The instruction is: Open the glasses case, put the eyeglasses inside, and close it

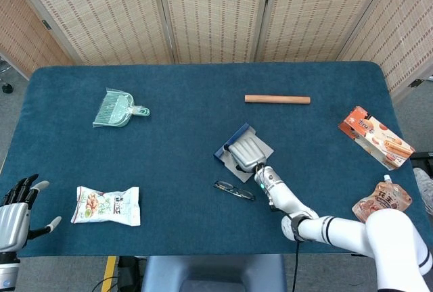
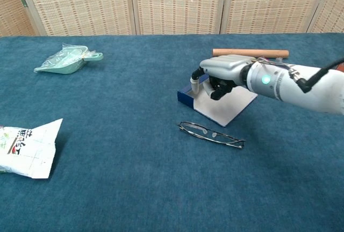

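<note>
The glasses case (image 1: pixel 265 150) (image 2: pixel 226 109) lies open on the blue table, a grey flap with a blue wall along its left side. My right hand (image 1: pixel 246 153) (image 2: pixel 221 72) rests on it with fingers curled, and one fingertip is at the inside of the blue wall. The eyeglasses (image 1: pixel 235 190) (image 2: pixel 210 133) lie folded on the cloth just in front of the case, apart from it and from the hand. My left hand (image 1: pixel 15 214) hangs at the table's near left corner, fingers spread and holding nothing; the chest view does not show it.
A wooden rod (image 1: pixel 277 99) (image 2: pixel 250 53) lies behind the case. A green dustpan (image 1: pixel 118 109) (image 2: pixel 64 60) sits far left, a snack packet (image 1: pixel 107 205) (image 2: pixel 24 149) near left. An orange box (image 1: pixel 375 136) and a pouch (image 1: pixel 379 204) lie at the right edge.
</note>
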Controlling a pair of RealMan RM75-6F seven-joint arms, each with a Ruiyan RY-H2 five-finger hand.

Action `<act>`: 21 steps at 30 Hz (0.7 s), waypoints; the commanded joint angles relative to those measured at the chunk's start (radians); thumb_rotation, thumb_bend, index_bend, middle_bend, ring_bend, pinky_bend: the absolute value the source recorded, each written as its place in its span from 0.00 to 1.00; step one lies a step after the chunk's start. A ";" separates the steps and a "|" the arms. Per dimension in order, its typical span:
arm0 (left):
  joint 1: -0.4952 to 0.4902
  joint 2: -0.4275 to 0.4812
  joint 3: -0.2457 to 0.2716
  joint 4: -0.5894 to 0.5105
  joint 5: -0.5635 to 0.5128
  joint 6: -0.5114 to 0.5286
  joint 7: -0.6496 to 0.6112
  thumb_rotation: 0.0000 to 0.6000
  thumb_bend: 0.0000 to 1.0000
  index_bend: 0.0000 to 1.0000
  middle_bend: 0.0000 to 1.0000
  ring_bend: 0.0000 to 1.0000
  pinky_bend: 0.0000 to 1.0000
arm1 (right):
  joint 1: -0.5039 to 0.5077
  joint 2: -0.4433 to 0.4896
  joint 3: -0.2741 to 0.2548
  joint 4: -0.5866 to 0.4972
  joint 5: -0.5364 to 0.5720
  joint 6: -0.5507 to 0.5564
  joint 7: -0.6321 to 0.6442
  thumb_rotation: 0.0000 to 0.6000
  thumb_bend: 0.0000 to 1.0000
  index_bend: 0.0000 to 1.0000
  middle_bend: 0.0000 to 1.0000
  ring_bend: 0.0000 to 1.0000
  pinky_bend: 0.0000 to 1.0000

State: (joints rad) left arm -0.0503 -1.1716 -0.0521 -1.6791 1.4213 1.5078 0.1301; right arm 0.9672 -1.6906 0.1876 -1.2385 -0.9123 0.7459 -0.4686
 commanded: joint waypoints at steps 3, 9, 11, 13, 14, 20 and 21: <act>0.000 0.000 -0.003 0.005 -0.003 -0.001 -0.006 1.00 0.20 0.24 0.12 0.11 0.19 | 0.048 -0.039 0.027 0.041 0.054 -0.005 -0.054 1.00 0.80 0.25 1.00 1.00 1.00; 0.007 0.002 -0.001 0.012 -0.005 0.003 -0.015 1.00 0.20 0.24 0.12 0.11 0.19 | 0.011 0.022 0.014 -0.077 0.025 0.035 -0.018 1.00 0.72 0.24 1.00 1.00 1.00; 0.008 0.002 0.000 0.013 -0.005 0.004 -0.017 1.00 0.20 0.24 0.12 0.11 0.19 | -0.019 0.060 -0.002 -0.142 -0.006 0.064 0.002 1.00 0.66 0.24 1.00 1.00 1.00; 0.008 0.003 0.001 0.011 0.000 0.005 -0.018 1.00 0.20 0.24 0.12 0.11 0.19 | -0.043 0.092 -0.016 -0.192 -0.032 0.090 0.015 1.00 0.55 0.24 1.00 1.00 1.00; 0.008 0.004 0.001 0.010 0.004 0.007 -0.019 1.00 0.20 0.24 0.12 0.11 0.19 | -0.057 0.109 -0.025 -0.222 -0.044 0.107 0.019 1.00 0.46 0.24 1.00 1.00 1.00; 0.006 0.001 0.002 0.002 0.018 0.010 -0.014 1.00 0.20 0.24 0.12 0.11 0.19 | -0.109 0.140 -0.075 -0.315 -0.073 0.175 -0.003 1.00 0.10 0.27 1.00 1.00 1.00; 0.006 0.001 0.002 0.001 0.020 0.011 -0.014 1.00 0.20 0.24 0.12 0.11 0.19 | -0.115 0.139 -0.081 -0.325 -0.074 0.181 -0.006 1.00 0.08 0.28 1.00 1.00 1.00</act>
State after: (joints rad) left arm -0.0445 -1.1701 -0.0502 -1.6776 1.4408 1.5181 0.1158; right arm 0.8640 -1.5570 0.1187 -1.5508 -0.9785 0.9161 -0.4686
